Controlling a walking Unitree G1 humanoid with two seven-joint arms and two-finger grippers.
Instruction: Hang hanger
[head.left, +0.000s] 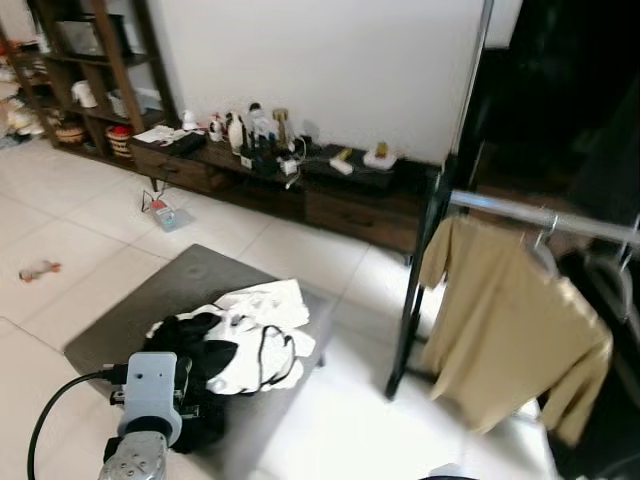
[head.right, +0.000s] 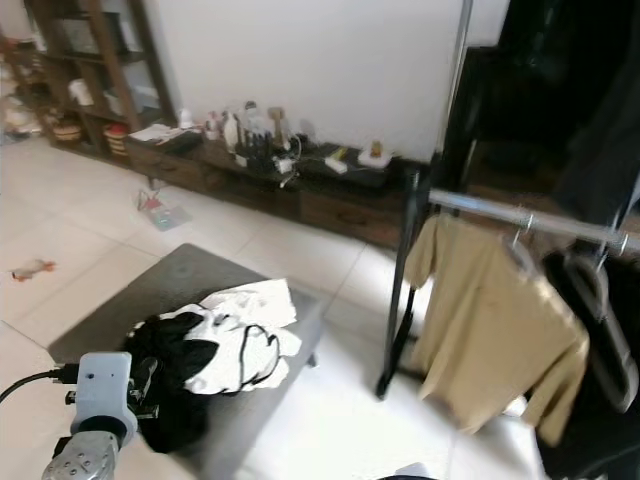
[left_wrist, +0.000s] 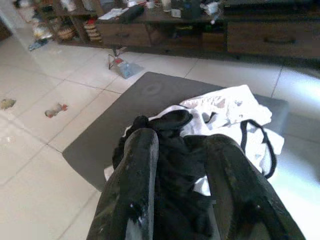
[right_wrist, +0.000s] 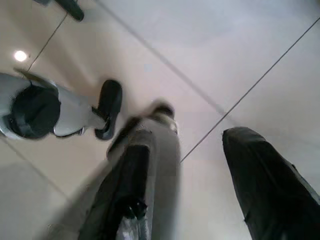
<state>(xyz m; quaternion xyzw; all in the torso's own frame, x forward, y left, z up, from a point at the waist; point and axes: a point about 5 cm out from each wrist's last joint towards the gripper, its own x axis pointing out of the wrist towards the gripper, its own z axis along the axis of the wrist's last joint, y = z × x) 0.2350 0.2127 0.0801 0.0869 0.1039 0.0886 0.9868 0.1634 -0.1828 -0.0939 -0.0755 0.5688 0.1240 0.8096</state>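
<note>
- Two grippers are open and hold nothing. The left gripper (left_wrist: 182, 200) hangs over the pile of clothes (head.left: 235, 345), fingers spread, just above the black cloth. The right gripper (right_wrist: 200, 190) points down at the floor (right_wrist: 240, 45), fingers wide apart.
- One tan shirt (head.left: 510, 335) already hangs on a hanger on the silver rail (head.left: 530, 212) of the clothes rack. Beside it is an empty grey hanger (head.right: 600, 300) on the same rail.
- I think the job has hardly begun for the pile. Nothing is picked up yet, and I cannot tell if a hanger is in the pile.
- Soft, floppy black and white clothes lie crumpled on a flat grey bench (head.left: 130, 315). Shiny pale tiles cover the floor.
</note>
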